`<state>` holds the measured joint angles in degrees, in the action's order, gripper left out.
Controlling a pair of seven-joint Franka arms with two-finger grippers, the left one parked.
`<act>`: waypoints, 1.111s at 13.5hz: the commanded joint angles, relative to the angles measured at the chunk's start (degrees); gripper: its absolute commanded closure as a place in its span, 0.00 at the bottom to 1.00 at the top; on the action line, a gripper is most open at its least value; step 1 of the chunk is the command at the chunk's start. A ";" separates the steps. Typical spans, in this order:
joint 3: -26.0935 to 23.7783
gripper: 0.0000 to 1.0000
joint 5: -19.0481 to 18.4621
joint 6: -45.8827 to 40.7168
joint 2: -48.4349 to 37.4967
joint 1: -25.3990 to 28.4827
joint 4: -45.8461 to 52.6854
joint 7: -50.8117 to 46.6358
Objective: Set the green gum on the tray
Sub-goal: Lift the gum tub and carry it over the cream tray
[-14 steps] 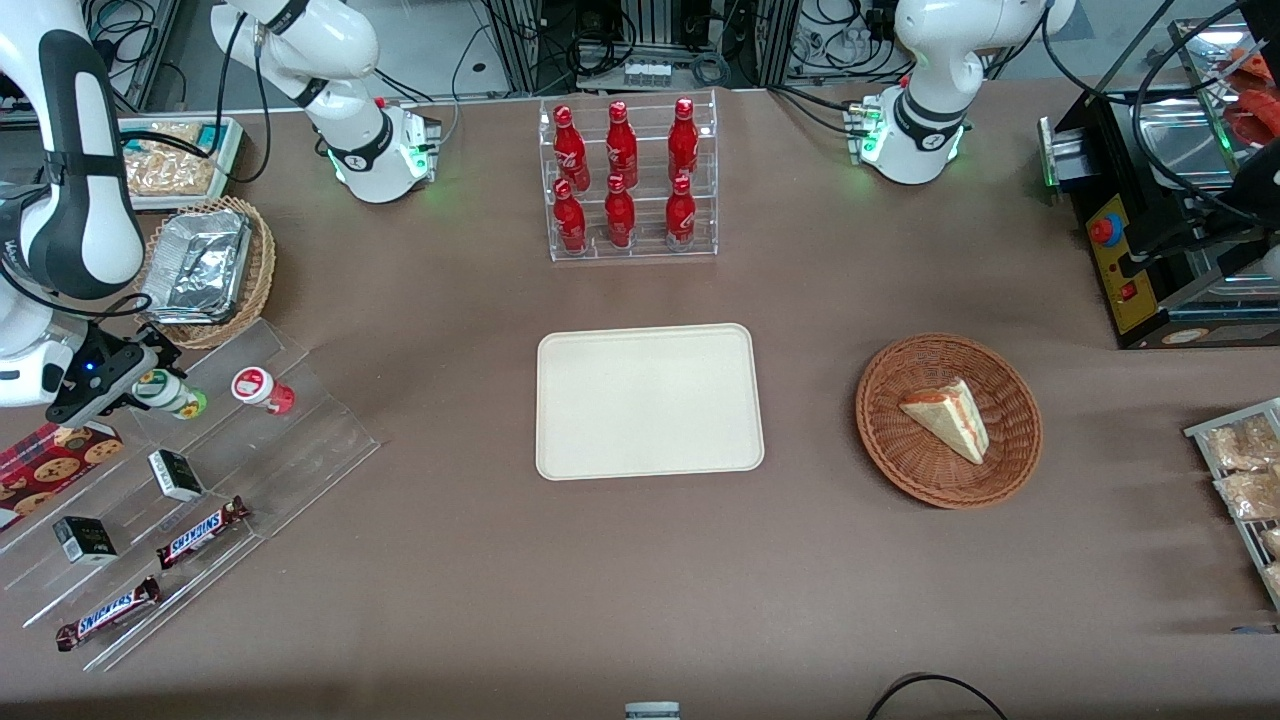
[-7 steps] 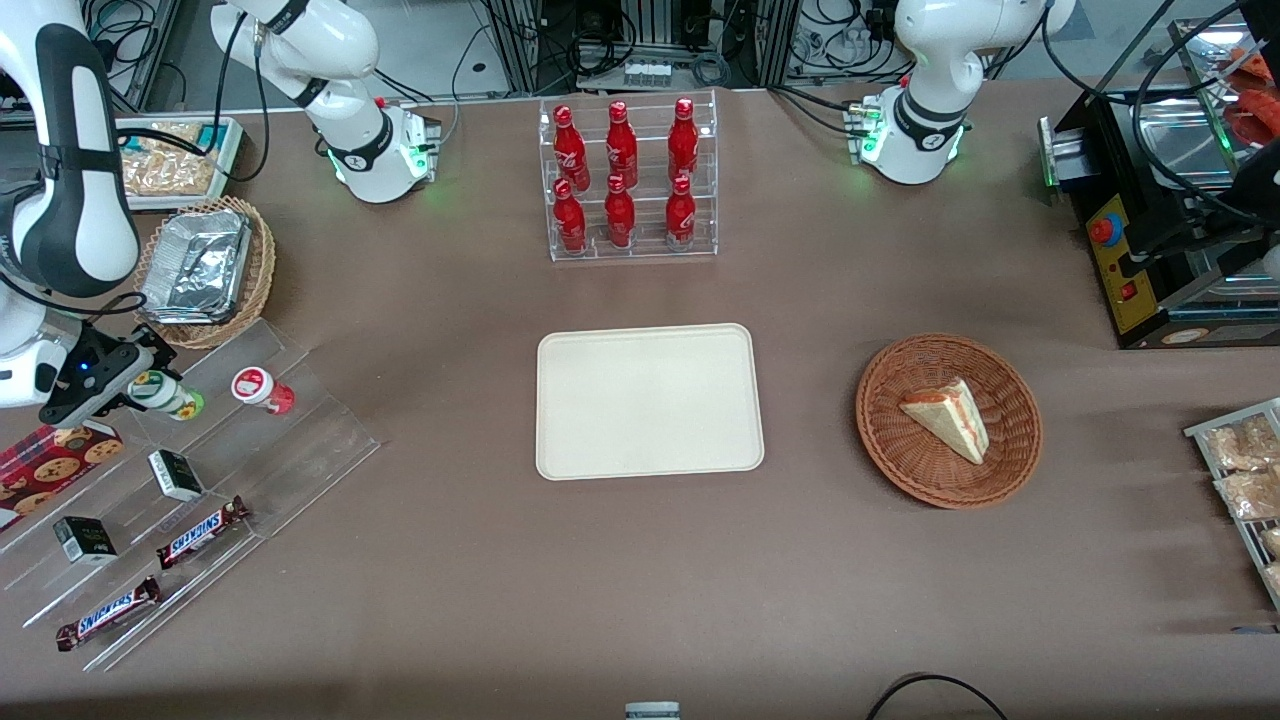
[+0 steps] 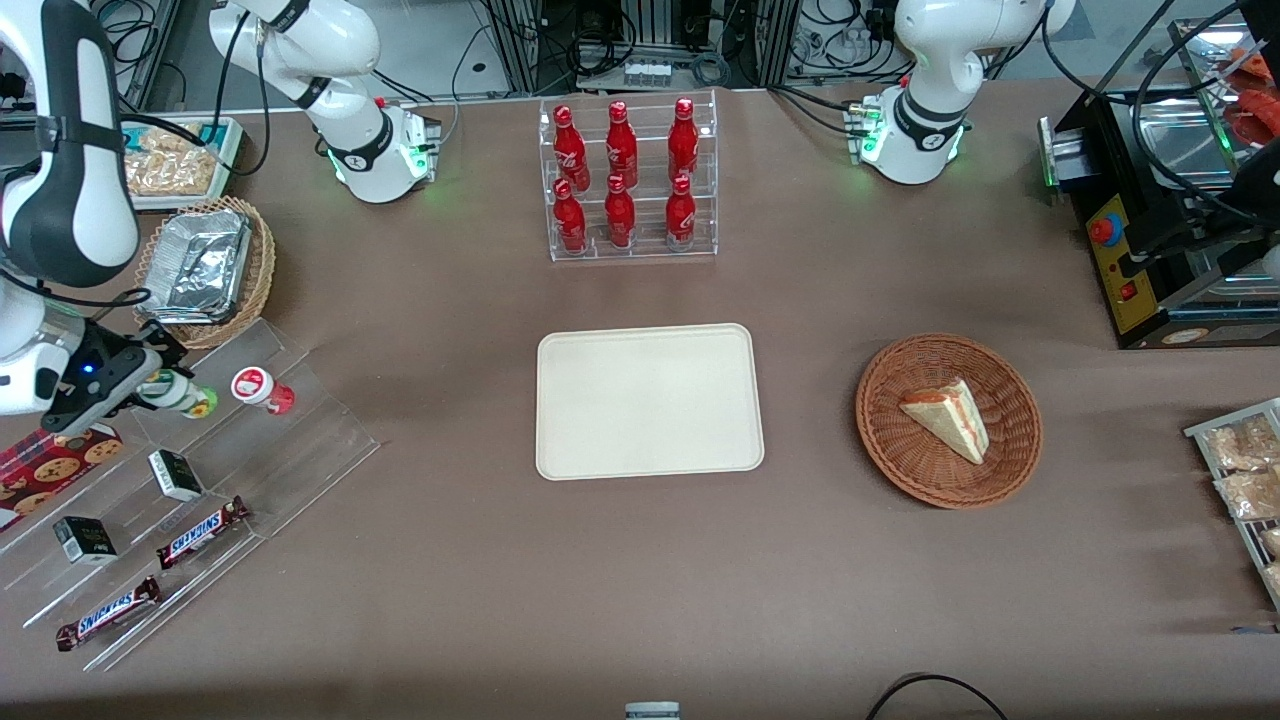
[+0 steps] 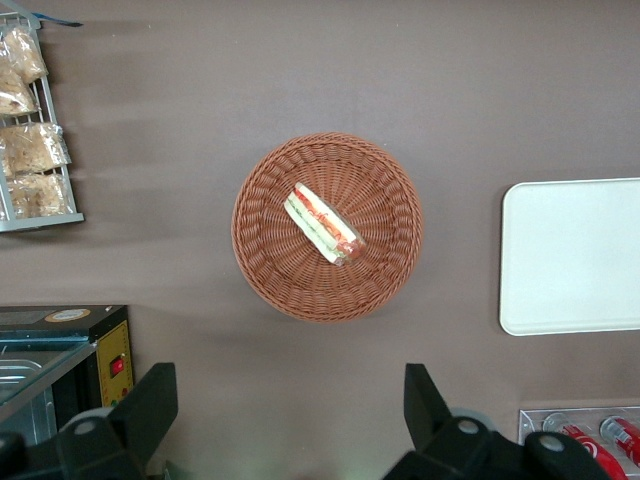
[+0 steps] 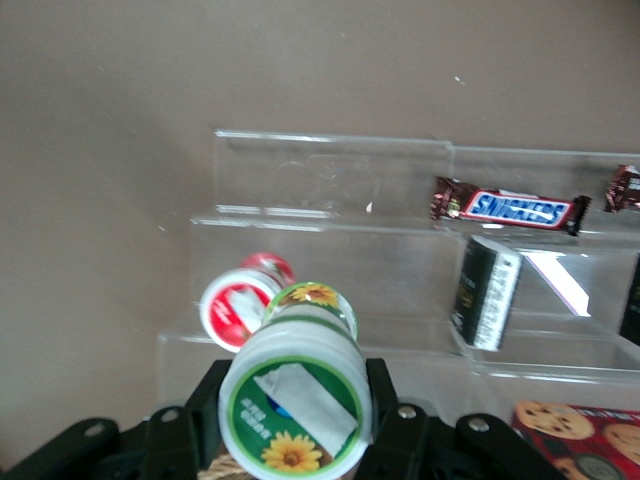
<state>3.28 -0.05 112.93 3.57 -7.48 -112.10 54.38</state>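
Black two-finger tool [image 3: 152, 385] [image 5: 292, 425] pinching the small green gum bottle with white lid [image 3: 178, 394] [image 5: 294, 398] over the clear acrylic stepped stand [image 3: 300, 440] at the working arm's end of the brown worktop [image 3: 450, 560].

Beside it, one red-labelled gum bottle [image 3: 262, 389] [image 5: 240, 302]; on lower steps, two Snickers bars [image 3: 203, 531] and two small dark boxes [image 3: 175, 474]. Mid-worktop, one cream rectangular tray [image 3: 649, 401], well apart; six red bottles [image 3: 620, 215] racked farther from the front camera.

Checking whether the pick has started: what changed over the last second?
The gripper, shut on the green gum, lifted the bottle off the acrylic stand, base swinging toward the red gum. The red gum and tray stayed put.
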 commanded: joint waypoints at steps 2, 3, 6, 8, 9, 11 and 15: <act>0.24 1.00 0.67 -4.90 -0.40 5.61 1.62 -11.81; 0.24 1.00 0.58 -5.70 -0.40 7.81 1.62 -15.67; 0.24 1.00 0.58 -5.88 -0.05 15.36 1.54 -29.20; 0.24 1.00 0.66 -5.44 0.47 20.20 1.62 -38.43; 0.24 1.00 1.01 -5.27 0.82 22.22 1.71 -42.13; 0.24 1.00 1.28 -4.48 2.32 26.62 2.67 -49.69; 0.15 1.00 1.37 -0.44 7.32 34.71 5.39 -65.42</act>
<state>2.82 0.11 111.27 7.20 24.67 -110.08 -5.57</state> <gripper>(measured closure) 0.414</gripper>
